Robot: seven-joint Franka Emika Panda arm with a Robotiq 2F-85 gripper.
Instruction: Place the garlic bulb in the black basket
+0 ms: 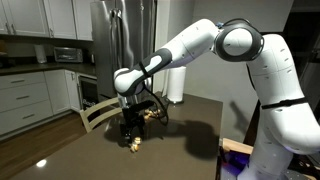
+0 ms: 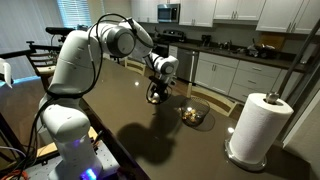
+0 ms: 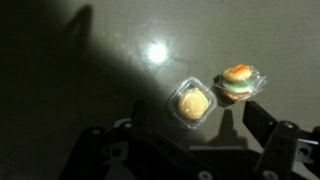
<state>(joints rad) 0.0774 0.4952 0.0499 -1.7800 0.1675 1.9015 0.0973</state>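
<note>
The garlic bulb (image 3: 193, 103) is a small pale yellow round lump in a clear wrapper, lying on the dark table. In an exterior view it shows as a pale lump (image 1: 133, 143) just below my gripper. My gripper (image 3: 185, 135) is open and empty, hovering right above the bulb, with one finger on each side. It also shows in both exterior views (image 1: 128, 120) (image 2: 158, 90). The black basket (image 2: 193, 113) is a low dark wire basket holding yellowish items, and it stands on the table beside the gripper (image 1: 150, 112). The wrist view does not show it.
A small burger-like toy (image 3: 238, 82) in a clear wrapper touches the bulb. A paper towel roll (image 2: 257, 125) stands near the table edge. A chair (image 1: 100, 112) is pushed against the table. Kitchen cabinets and a fridge are behind.
</note>
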